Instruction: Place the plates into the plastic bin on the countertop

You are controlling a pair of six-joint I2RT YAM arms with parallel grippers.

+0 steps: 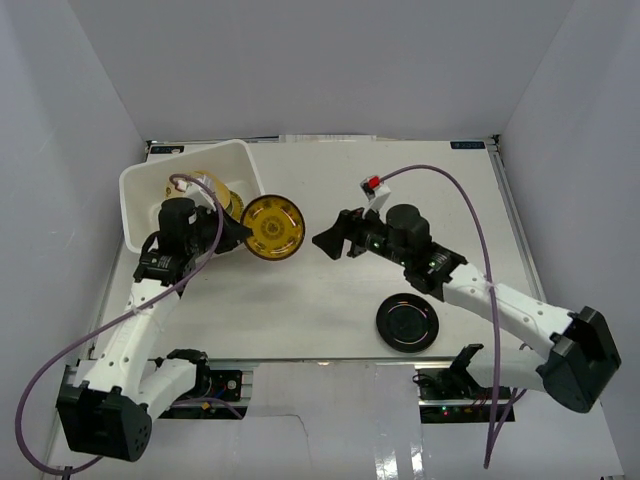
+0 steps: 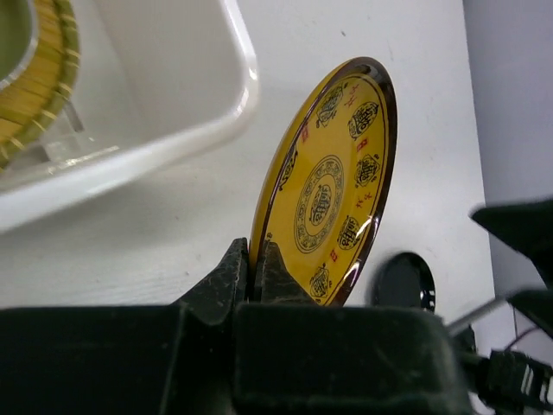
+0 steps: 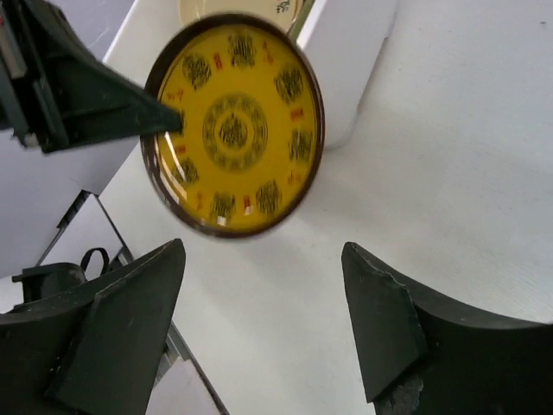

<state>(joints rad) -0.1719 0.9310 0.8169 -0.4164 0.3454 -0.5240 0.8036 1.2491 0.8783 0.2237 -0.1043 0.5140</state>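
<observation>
My left gripper is shut on the rim of a dark-patterned gold plate, held above the countertop just right of the white plastic bin. The left wrist view shows the plate on edge, clamped between my fingers. The right wrist view shows its face. A tan woven plate lies in the bin. A glossy black plate lies flat at the front right. My right gripper is open and empty, right of the held plate.
Grey walls stand on three sides of the countertop. Purple cables loop over both arms. The bin sits at the back left corner, angled.
</observation>
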